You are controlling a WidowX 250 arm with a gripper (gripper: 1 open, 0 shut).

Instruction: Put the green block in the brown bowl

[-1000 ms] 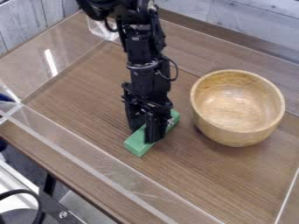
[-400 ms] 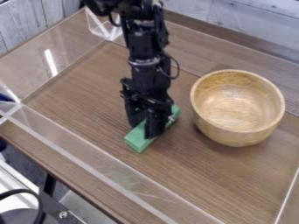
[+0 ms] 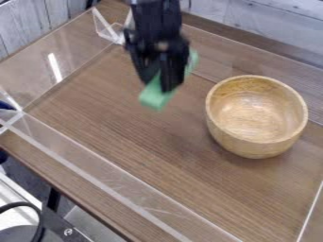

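green block [image 3: 157, 93] seen clamped between fingers of tool [image 3: 161, 83], lifted clear of table [image 3: 113, 142], tilted, lower end blurred. tool pointed steeply down, jaws closed narrow on block's sides. block held in air left of brown bowl [image 3: 256, 115], well apart from it, not above its rim. bowl set upright on wooden table at right, nothing seen inside. clear plastic wall [image 3: 76, 184] seen running along table's near edge. black arm [image 3: 154, 17] cut off by top of view.
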